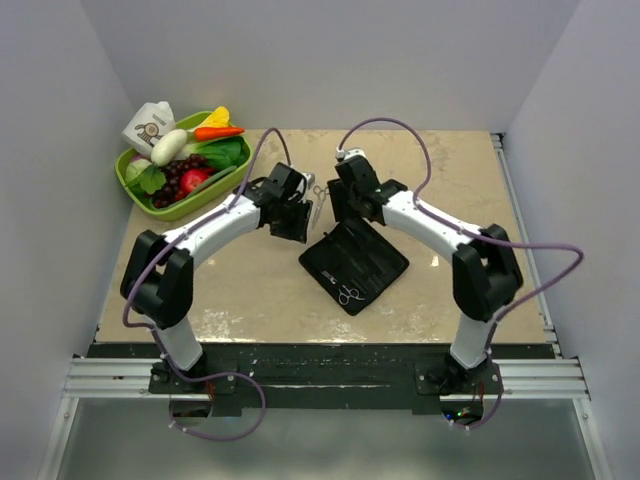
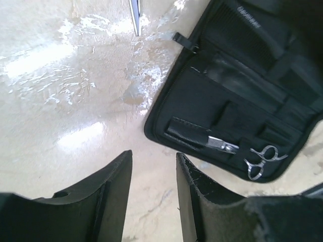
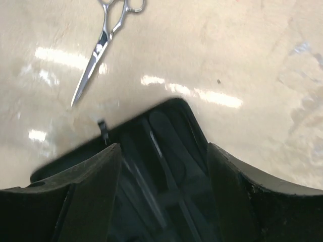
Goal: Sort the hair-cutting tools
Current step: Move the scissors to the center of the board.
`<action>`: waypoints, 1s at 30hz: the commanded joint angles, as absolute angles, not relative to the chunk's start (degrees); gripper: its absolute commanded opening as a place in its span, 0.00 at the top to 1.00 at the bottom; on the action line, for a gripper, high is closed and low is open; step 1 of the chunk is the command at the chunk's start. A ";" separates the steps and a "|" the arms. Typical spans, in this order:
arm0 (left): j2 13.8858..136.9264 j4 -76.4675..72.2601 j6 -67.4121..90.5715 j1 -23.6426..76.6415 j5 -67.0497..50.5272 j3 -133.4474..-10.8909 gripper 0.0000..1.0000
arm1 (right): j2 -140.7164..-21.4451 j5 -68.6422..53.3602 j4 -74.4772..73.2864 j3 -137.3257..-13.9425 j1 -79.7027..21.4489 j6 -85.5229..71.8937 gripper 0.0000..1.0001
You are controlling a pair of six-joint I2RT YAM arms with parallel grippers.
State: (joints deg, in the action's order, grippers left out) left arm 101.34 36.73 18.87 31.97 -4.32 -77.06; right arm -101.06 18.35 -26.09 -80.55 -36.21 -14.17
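From above, we see a beige, stone-patterned table [image 1: 450,200] enclosed by plain pale walls on three sides, with the two arm bases fixed to a dark rail at its near edge. At the far left corner stands a green basket [image 1: 133,187] filled with toy fruit and vegetables, and a small carton [image 1: 150,125] is at its back. An open black case [image 1: 370,250] lies turned like a diamond in the middle of the table. The stored scissors [image 1: 350,295] sit in its near corner. The loose scissors [image 1: 318,203] lie on the bare table just behind the case, between the left gripper [image 1: 290,225] and the right gripper [image 1: 345,205]. In the left wrist view, the table is glossy with bright reflections. The left gripper [image 2: 154,159] has its fingers apart with only bare table in the gap. The case [image 2: 202,101] is to the right with the stored scissors [image 2: 252,159] tucked in a pocket, and only the tip of the loose scissors [image 2: 135,15] shows at the top. In the right wrist view, the right gripper [image 3: 162,151] has its fingers wide apart and empty above the corner of the case [image 3: 171,121], and the loose scissors [image 3: 101,45] lie apart from it on the table [image 3: 242,50]. We cannot make out the comb with certainty against the black case.
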 commanded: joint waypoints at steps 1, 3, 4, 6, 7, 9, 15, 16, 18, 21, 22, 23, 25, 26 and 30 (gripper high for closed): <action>94.40 38.67 20.74 31.99 -2.99 -79.01 0.54 | -112.63 16.62 -24.43 -90.94 -35.77 -17.66 0.30; 91.85 39.46 20.92 31.03 -2.38 -78.93 0.52 | -116.78 14.95 -24.61 -97.19 -35.77 -18.54 0.32; 91.06 39.64 20.92 30.68 -2.46 -78.75 0.50 | -118.46 14.68 -24.61 -98.95 -35.86 -18.81 0.32; 88.95 39.99 20.92 29.63 -2.55 -77.97 0.49 | -123.12 14.50 -24.70 -103.77 -35.77 -19.16 0.32; 87.64 40.08 20.83 29.45 -2.55 -77.52 0.48 | -124.27 14.59 -24.61 -105.19 -35.77 -19.25 0.32; 86.75 40.16 20.83 29.09 -2.55 -76.12 0.47 | -127.78 15.03 -24.96 -109.06 -35.77 -19.16 0.33; 84.29 40.34 21.97 28.92 -2.72 -73.48 0.44 | -135.16 16.00 -25.40 -115.83 -35.77 -18.54 0.34; 83.94 40.43 22.15 28.92 -2.72 -73.39 0.44 | -135.87 16.61 -25.66 -116.62 -35.77 -18.72 0.35; 83.58 41.13 22.32 28.92 -2.20 -73.13 0.44 | -137.10 17.49 -25.93 -118.03 -35.86 -18.20 0.36; 82.36 41.22 22.59 28.74 -1.50 -72.16 0.43 | -138.69 18.45 -26.19 -118.83 -36.12 -16.88 0.38; 82.01 41.22 22.59 28.74 -1.41 -71.90 0.43 | -139.30 18.81 -26.02 -118.92 -36.38 -15.92 0.40; 81.91 41.57 22.67 28.65 -1.15 -71.81 0.43 | -139.65 19.24 -25.67 -118.92 -36.56 -15.39 0.41; 81.48 41.75 22.85 28.48 -1.14 -71.37 0.43 | -140.88 20.65 -25.75 -119.35 -37.26 -13.46 0.43; 81.30 41.84 22.94 28.48 -0.97 -71.28 0.43 | -141.32 21.00 -25.93 -120.05 -37.61 -12.75 0.44; 80.95 42.10 22.94 28.30 -0.35 -71.19 0.43 | -141.77 21.19 -25.66 -119.10 -39.11 -10.81 0.48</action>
